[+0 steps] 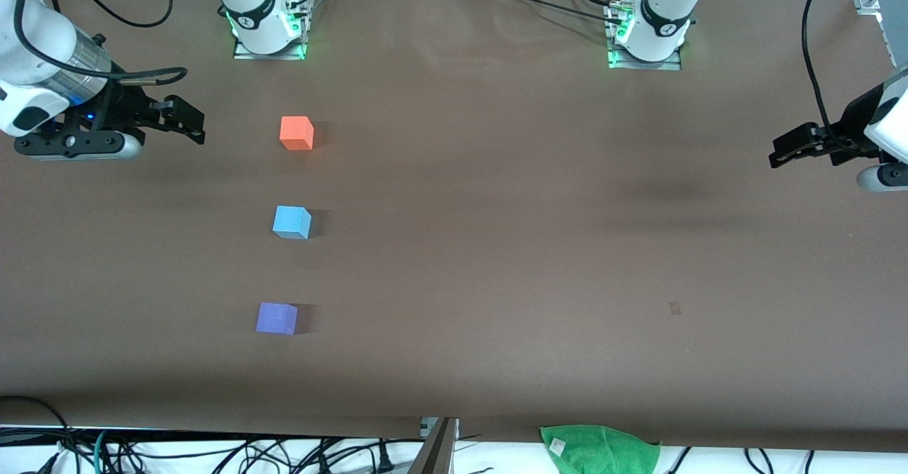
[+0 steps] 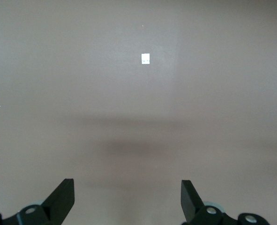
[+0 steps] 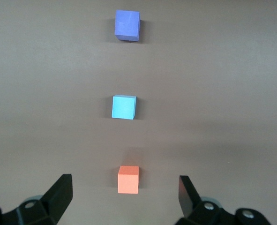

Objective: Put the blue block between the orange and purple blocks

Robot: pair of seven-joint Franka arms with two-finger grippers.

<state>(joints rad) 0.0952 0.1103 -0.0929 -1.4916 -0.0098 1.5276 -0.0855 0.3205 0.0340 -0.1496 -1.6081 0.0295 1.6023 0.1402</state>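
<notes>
you have the blue block [image 1: 291, 222] sitting on the table [image 1: 496, 247] between the orange block [image 1: 296, 133] and the purple block [image 1: 277, 318], the three in a line with clear gaps, orange farthest from the front camera and purple nearest. nothing crowds them. your right gripper [image 1: 186, 120] hangs open and empty over the table toward the right arm's end, beside the orange block. your left gripper [image 1: 784, 149] hangs open over bare table at the left arm's end. a green cloth [image 1: 599, 449] lies at the table's near edge.
</notes>
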